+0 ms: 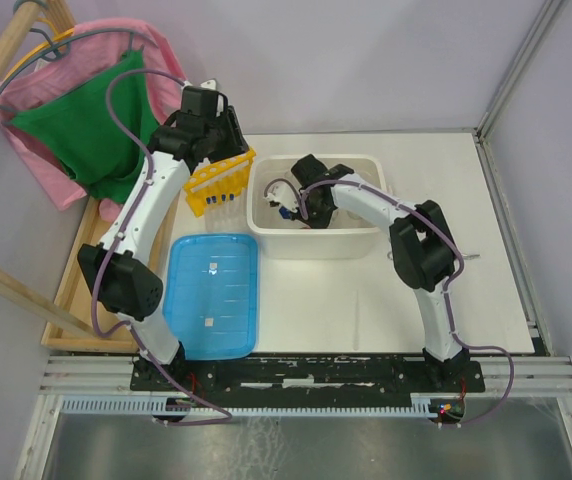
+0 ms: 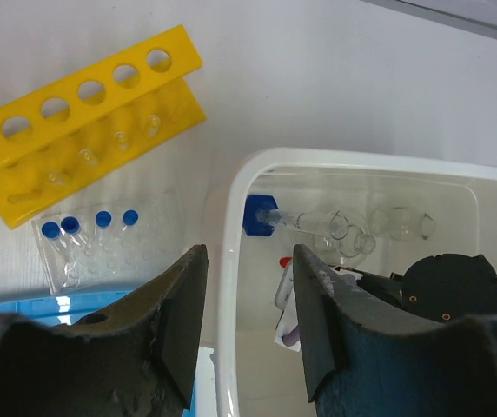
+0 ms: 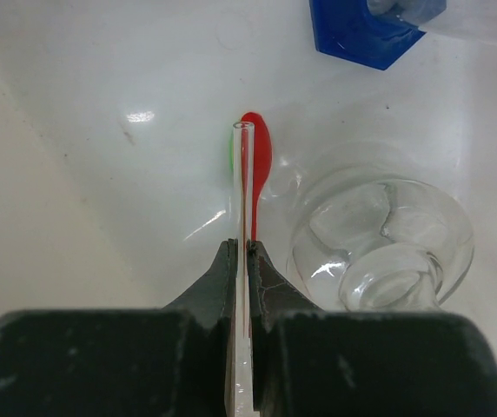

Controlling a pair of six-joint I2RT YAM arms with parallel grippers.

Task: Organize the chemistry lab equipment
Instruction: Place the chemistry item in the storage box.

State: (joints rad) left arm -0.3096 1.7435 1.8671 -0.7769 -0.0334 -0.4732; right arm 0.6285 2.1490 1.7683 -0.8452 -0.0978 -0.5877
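My right gripper (image 3: 241,248) is inside the white tub (image 1: 316,245), shut on a thin clear rod (image 3: 244,174) that sticks out past its tips. A red tip (image 3: 255,152) and a sliver of green show beside the rod's end. A clear glass flask (image 3: 383,239) lies just right of it. My left gripper (image 2: 248,254) is open, and its jaws hover high above the table. The yellow tube rack (image 2: 75,130) stands upright left of the tub, with blue-capped tubes (image 2: 88,224) in a clear tray beside it. More flasks (image 2: 353,230) lie in the tub.
A flat blue lid (image 1: 214,295) lies in front of the rack. A blue-capped larger tube (image 2: 261,215) rests in the tub's far left corner. Pink and green cloth (image 1: 86,130) hangs over a wooden frame at the far left. The right arm (image 2: 444,278) reaches into the tub.
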